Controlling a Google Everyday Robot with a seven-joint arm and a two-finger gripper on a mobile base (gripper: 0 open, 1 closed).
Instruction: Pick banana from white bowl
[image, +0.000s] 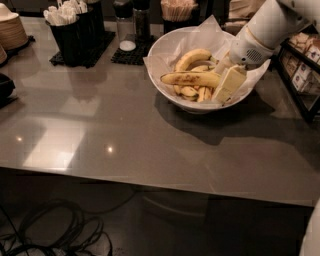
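The white bowl (165, 55), lined with crinkled white paper, stands at the back right of the table. Several bananas lie in it. The banana (190, 78), long, nearly straight and brown-speckled, lies across the top of the others, stem to the left. My gripper (220, 84) reaches down into the bowl from the upper right. Its fingers are closing around the banana's right end. The near finger (229, 85) covers that end and the far finger is mostly hidden behind it.
A black caddy with white utensils (75, 30) and a black mat with shakers (131, 42) stand behind the bowl to the left. A stack of tan plates (11, 30) is at the far left. Shelves with boxes (302, 75) flank the table's right edge.
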